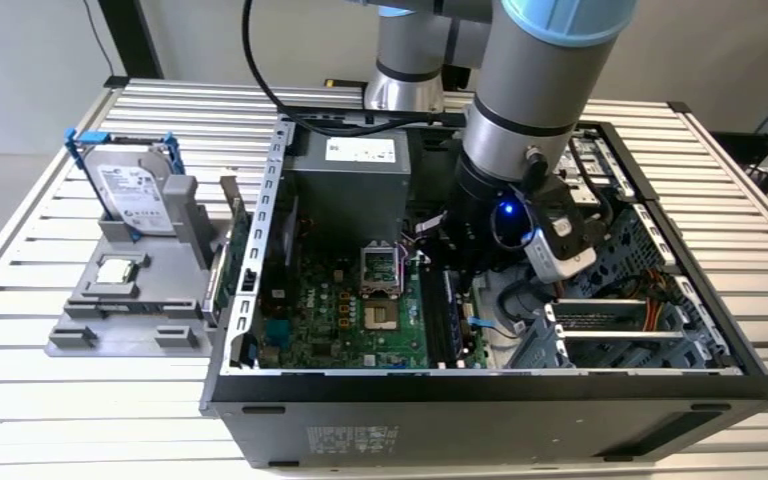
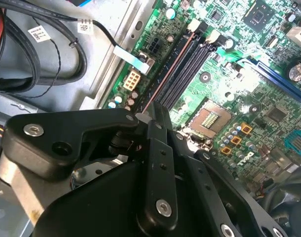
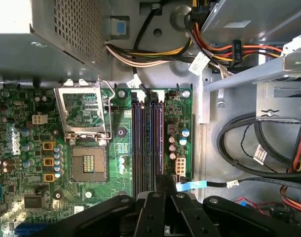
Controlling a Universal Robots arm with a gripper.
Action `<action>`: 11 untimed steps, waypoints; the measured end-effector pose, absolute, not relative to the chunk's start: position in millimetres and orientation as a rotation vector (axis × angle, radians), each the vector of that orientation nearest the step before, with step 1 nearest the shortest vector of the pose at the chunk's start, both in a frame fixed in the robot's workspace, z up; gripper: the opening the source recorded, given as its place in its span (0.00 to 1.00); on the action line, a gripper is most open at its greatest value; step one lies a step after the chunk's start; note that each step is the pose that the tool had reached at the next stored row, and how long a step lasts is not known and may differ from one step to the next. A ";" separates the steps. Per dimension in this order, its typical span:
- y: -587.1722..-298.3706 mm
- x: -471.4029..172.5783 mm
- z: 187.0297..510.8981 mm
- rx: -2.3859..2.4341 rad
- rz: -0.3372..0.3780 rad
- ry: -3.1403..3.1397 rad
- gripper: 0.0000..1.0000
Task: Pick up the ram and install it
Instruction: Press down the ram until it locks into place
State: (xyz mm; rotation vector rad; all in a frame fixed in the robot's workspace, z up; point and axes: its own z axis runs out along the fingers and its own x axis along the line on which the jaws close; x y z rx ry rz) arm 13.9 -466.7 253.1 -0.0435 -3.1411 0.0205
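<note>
The ram shows edge-on as a long thin reddish strip, lying along the outermost of the black memory slots on the green motherboard. The middle of the strip is between the fingertips of my gripper, which is shut on it. In the first wrist view my gripper sits right over the row of slots, beside the open processor socket. In the exterior view my gripper reaches down inside the open computer case, and the arm hides the ram there.
A grey fixture at the exterior view's left holds a blue-framed hard drive and a small square chip. A power supply, cable bundles and a drive cage crowd around the slots inside the case walls.
</note>
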 end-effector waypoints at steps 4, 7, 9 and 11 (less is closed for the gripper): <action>-466.7 13.9 253.1 -0.043 0.020 -3.141 0.00; -466.7 13.9 253.1 -0.043 0.020 -3.141 0.00; -466.7 13.9 253.1 -0.043 0.020 -3.141 0.00; -466.7 13.9 253.1 -0.043 0.020 -3.141 0.00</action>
